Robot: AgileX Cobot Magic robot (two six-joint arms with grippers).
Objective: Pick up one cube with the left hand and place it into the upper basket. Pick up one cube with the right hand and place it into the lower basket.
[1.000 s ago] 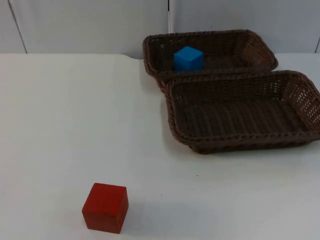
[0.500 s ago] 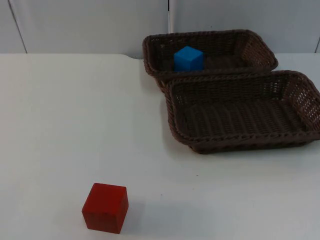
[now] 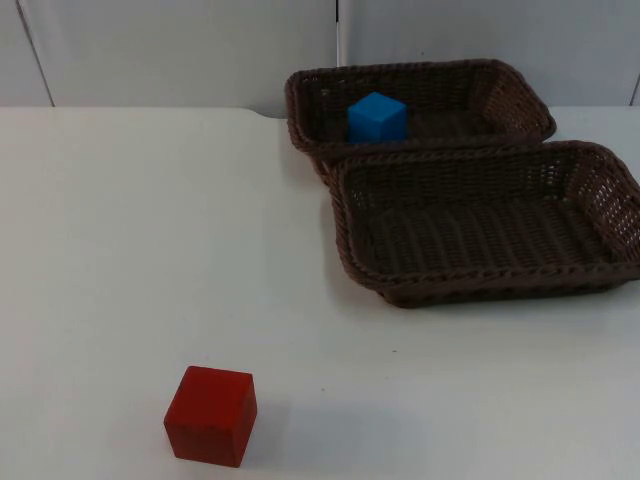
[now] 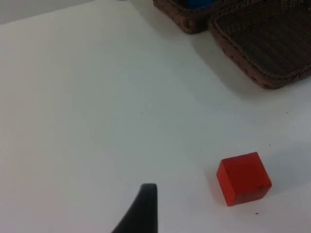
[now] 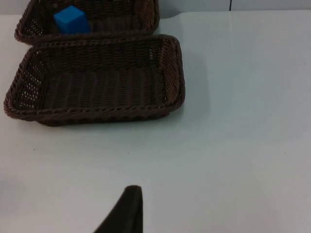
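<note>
Nothing has moved since earlier: blue cube [image 3: 377, 117] sits in the upper basket [image 3: 515, 98], lower basket [image 3: 610, 170] is unfilled, so the right pincer [image 5: 127, 208], fingers' state untellable, must cross to the far-off red cube [image 3: 210, 415].

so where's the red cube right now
In the top view the red cube sits on the bare table, near the front edge, left of both baskets and well apart from them.

Woven wicker baskets [image 3: 480, 275]; smooth matt table [image 3: 130, 230].
</note>
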